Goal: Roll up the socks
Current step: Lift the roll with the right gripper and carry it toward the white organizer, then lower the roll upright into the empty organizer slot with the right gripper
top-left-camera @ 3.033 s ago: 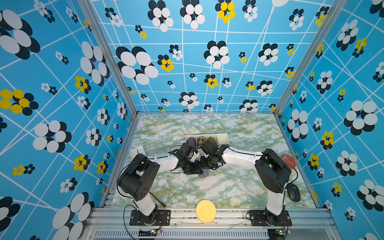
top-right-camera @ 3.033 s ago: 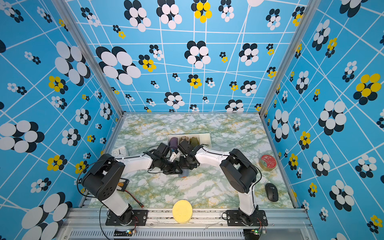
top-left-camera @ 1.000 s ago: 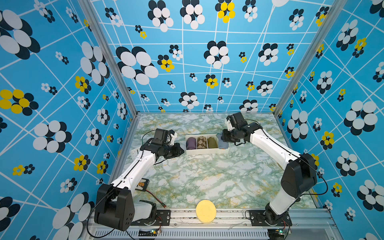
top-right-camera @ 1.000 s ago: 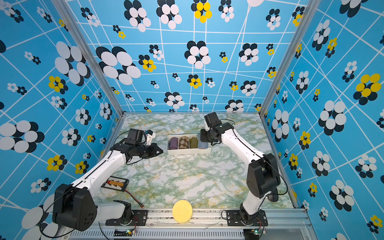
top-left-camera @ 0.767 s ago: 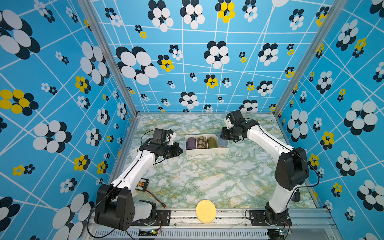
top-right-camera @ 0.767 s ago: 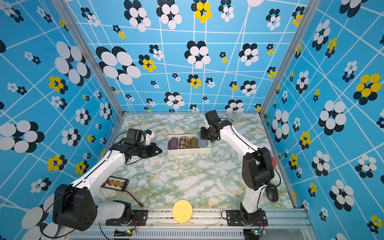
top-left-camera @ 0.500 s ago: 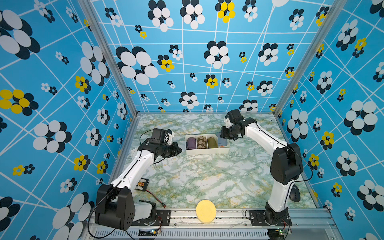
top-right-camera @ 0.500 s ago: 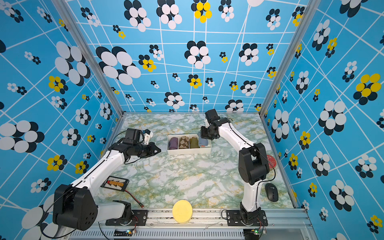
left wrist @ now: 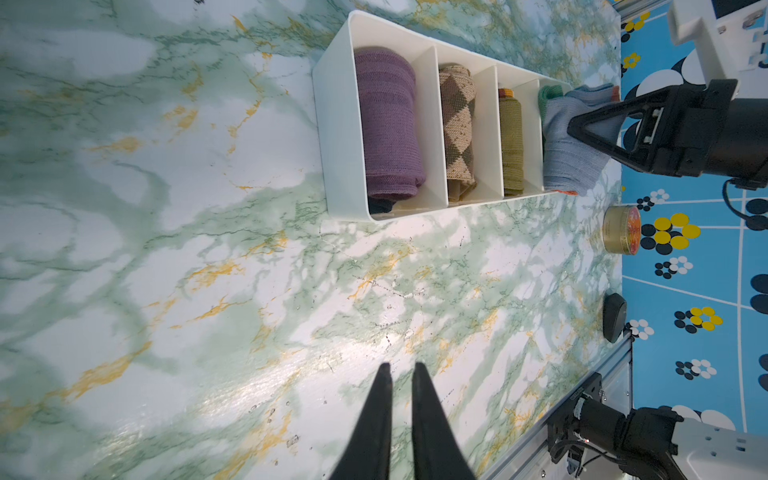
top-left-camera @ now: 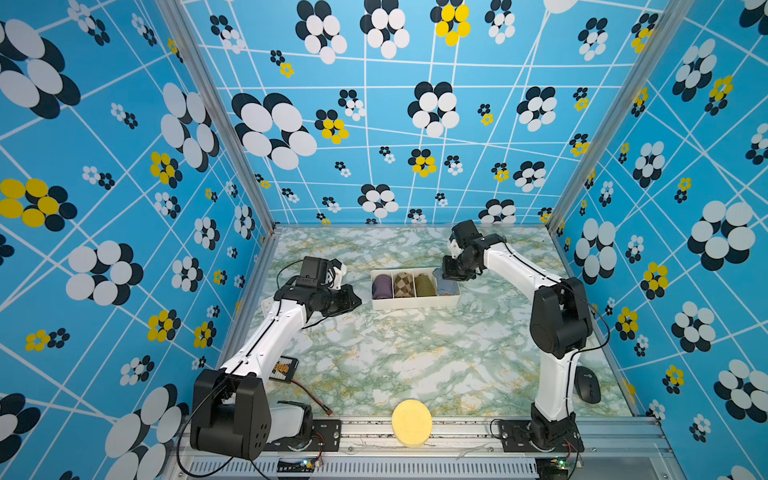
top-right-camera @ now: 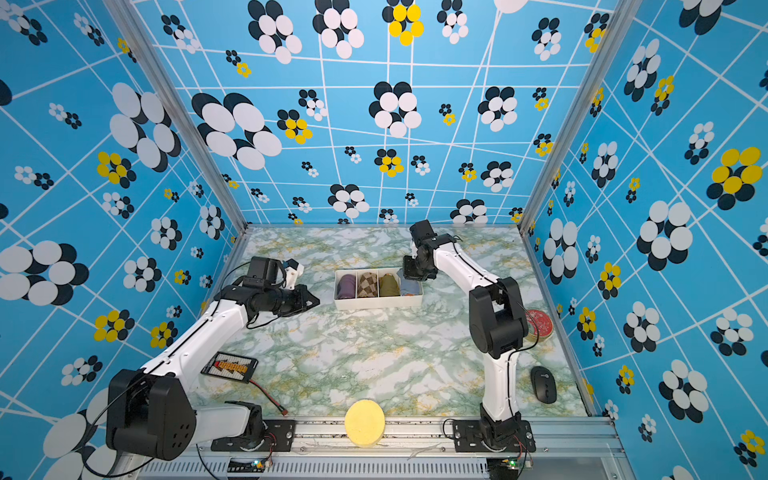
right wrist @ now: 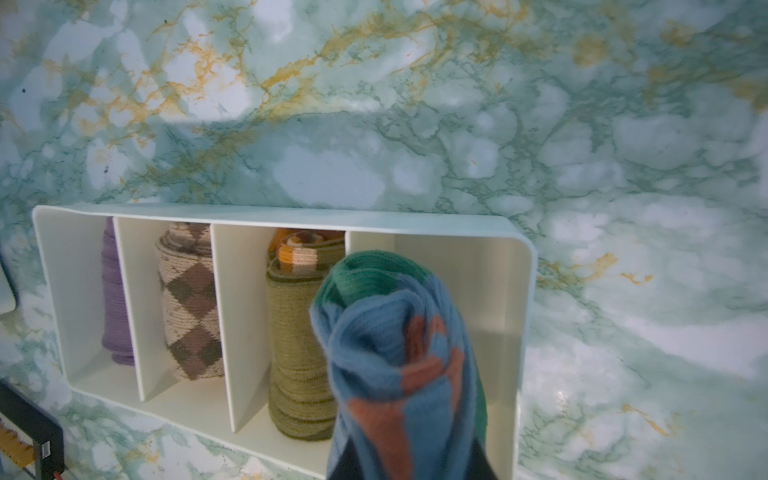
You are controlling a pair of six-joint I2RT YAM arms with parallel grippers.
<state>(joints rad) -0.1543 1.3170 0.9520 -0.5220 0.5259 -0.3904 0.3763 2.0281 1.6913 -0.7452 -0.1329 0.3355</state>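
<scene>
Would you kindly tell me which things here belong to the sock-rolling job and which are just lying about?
Job in hand: grey-blue socks, rolled, gripped by the right gripper at the end compartment of the white tray.

Lying about: purple roll, checkered roll and olive roll in the tray; battery pack; mouse; red-lidded tin; yellow disc. The left gripper holds nothing.

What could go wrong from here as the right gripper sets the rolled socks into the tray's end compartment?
1. The socks, held in the right gripper, look loosely wound and may unroll on release.
2. They sit high over the last compartment of the white tray, so they may catch its rim or divider.
3. Nothing steadies the tray; the left gripper is apart, so a push could slide it.
</scene>
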